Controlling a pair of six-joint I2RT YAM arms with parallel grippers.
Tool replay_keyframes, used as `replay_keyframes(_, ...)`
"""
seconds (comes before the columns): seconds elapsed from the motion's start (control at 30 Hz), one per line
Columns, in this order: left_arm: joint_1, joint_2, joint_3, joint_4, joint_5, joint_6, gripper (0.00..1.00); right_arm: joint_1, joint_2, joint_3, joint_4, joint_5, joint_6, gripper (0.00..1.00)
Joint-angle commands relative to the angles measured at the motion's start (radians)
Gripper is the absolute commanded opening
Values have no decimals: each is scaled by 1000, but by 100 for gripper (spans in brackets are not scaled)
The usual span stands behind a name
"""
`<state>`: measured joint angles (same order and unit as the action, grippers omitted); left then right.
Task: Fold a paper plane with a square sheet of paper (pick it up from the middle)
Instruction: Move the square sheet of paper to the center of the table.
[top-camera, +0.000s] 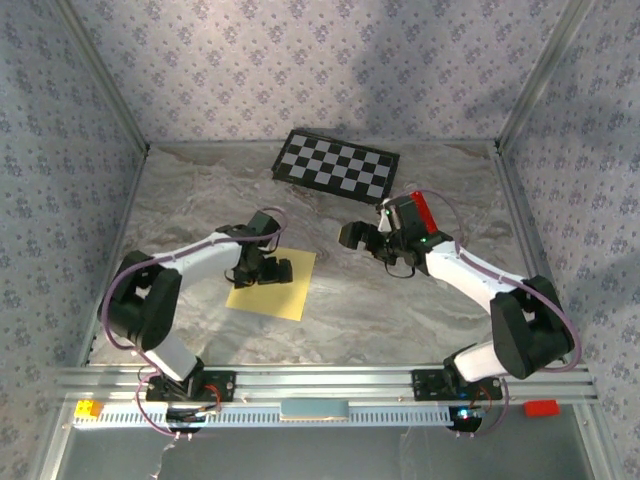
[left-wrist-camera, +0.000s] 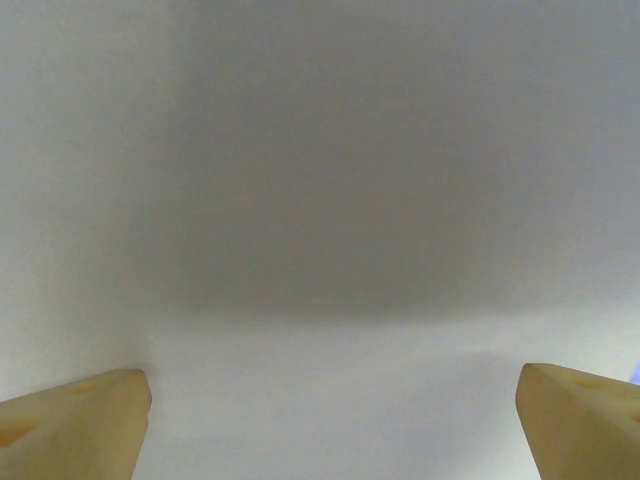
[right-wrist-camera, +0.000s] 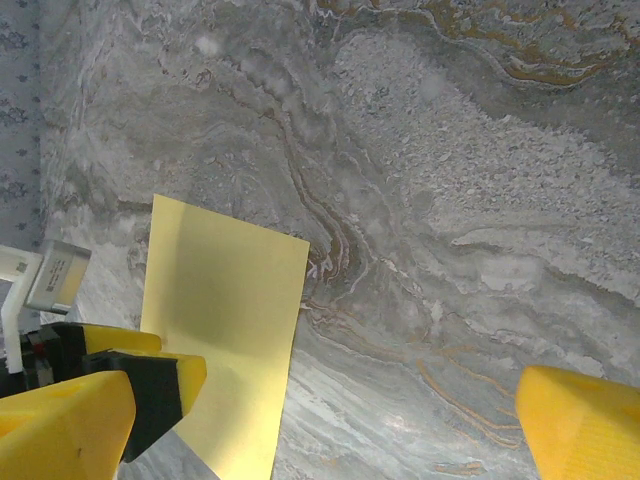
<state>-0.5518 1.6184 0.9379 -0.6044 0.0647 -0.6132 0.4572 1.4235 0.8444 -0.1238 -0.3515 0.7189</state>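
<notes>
The square sheet of paper (top-camera: 285, 290), pale yellow and flat, lies on the marble table left of centre. My left gripper (top-camera: 264, 268) points down over the sheet's middle. In the left wrist view the paper (left-wrist-camera: 330, 200) is very close and looks pale grey. The left gripper (left-wrist-camera: 335, 410) is open, its fingertips (left-wrist-camera: 80, 425) wide apart with only flat paper between them. My right gripper (top-camera: 360, 237) hovers open to the right of the sheet, holding nothing. The right wrist view has the paper (right-wrist-camera: 230, 300) at lower left, with the right gripper (right-wrist-camera: 325, 430) over bare table.
A black-and-white checkerboard panel (top-camera: 336, 163) lies at the back of the marble table (top-camera: 420, 300). A red object (top-camera: 424, 211) is beside the right arm's wrist. Patterned walls enclose three sides. A metal rail (top-camera: 320, 385) runs along the near edge.
</notes>
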Motion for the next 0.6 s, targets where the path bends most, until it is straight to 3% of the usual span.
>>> replay_keyframes(0.0,-9,8,1,-24,9,-112,94,3,8,19,-10,17,17,100)
replay_keyframes(0.17,-110,32,-19,4,-56,-324,93,-5,7,7,-11,51,44,100)
replay_keyframes(0.33,-205,70,63,-63,-141,-446,94,-10,-4,8,0,50,41,100)
replay_keyframes(0.43,-221,67,124,-118,-180,-451,94,-10,-17,10,9,48,30,100)
replay_keyframes(0.57,-215,42,180,-150,-228,-339,92,-8,-55,-17,57,48,27,100)
